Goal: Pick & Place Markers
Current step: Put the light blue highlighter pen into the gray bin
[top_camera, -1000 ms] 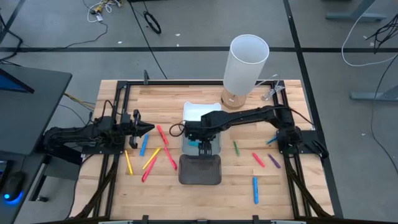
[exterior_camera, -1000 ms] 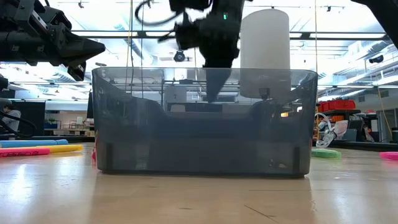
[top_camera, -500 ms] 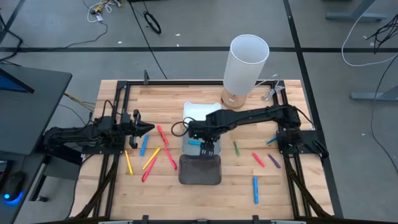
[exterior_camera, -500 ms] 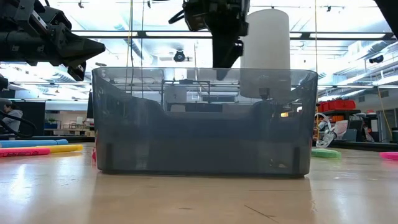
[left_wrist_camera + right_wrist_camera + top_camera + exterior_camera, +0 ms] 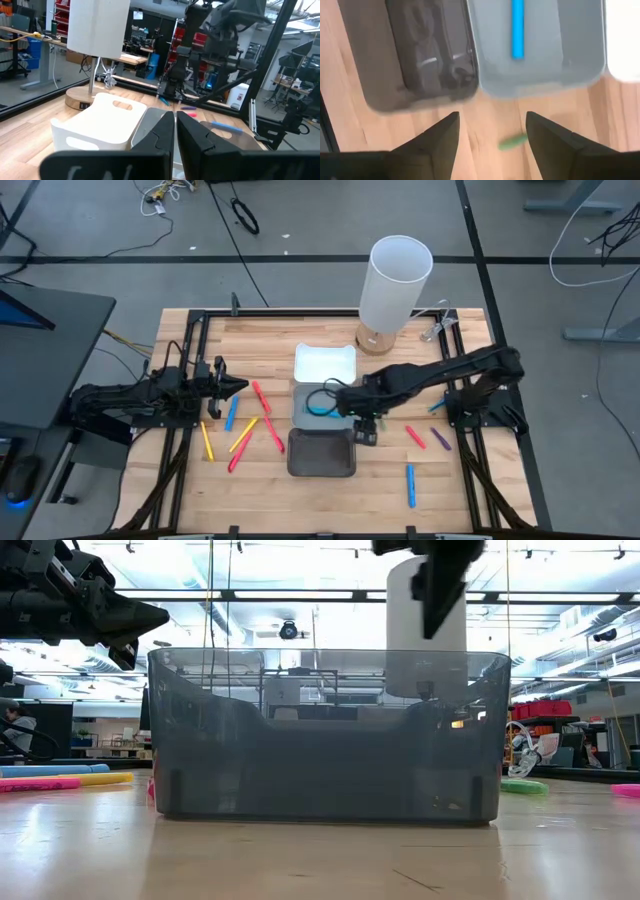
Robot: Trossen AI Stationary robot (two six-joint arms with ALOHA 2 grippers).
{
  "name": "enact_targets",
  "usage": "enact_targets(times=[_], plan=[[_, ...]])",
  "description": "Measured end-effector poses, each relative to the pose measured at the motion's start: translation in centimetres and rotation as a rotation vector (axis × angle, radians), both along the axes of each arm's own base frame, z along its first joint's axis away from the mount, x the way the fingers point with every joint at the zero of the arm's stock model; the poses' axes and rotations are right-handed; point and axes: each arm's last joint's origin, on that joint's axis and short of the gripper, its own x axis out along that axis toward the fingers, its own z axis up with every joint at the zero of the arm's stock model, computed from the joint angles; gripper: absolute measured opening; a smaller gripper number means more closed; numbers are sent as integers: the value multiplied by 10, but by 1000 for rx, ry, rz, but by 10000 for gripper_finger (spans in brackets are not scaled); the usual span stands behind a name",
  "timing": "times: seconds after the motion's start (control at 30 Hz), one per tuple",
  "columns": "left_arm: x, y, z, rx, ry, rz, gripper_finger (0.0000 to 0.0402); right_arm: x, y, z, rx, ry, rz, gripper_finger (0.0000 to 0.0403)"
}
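**Markers: table stock and hazards**

Wooden table (image 5: 400, 490), three trays in a row. Blue marker (image 5: 518, 28) lies in light grey tray (image 5: 580, 60). Right gripper (image 5: 492, 131): spread, empty, above green marker (image 5: 512, 143) just beside that tray. Left gripper (image 5: 238, 387): closed, parked. Risk: dark tray (image 5: 321, 453) wall nearby may catch a finger; round marker may roll.

Robotics lab / workshop floor, not a home: wooden benchtop (image 5: 250, 330) bolted inside a black metal frame (image 5: 190, 320), sitting on grey concrete floor (image 5: 100, 240) with taped lines and loose cables (image 5: 244, 216). Background in the low and left wrist views is an open hall with ceiling strip lights (image 5: 300, 592), shelving with red parts bins (image 5: 62, 10), height-adjustable desks (image 5: 30, 37) and more rig frames. Monitor edge (image 5: 22, 310) at the left of the bench.
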Motion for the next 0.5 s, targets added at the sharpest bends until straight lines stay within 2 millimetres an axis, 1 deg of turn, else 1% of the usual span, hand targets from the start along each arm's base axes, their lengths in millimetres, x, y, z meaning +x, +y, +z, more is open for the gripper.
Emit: enact_targets(times=[0.27, 0.5], plan=[[0, 0, 0, 0, 0, 0, 23, -38, 12, 1, -3, 5, 73, 231], [0, 0, 0, 0, 0, 0, 23, -62, 20, 2, -1, -1, 142, 231]])
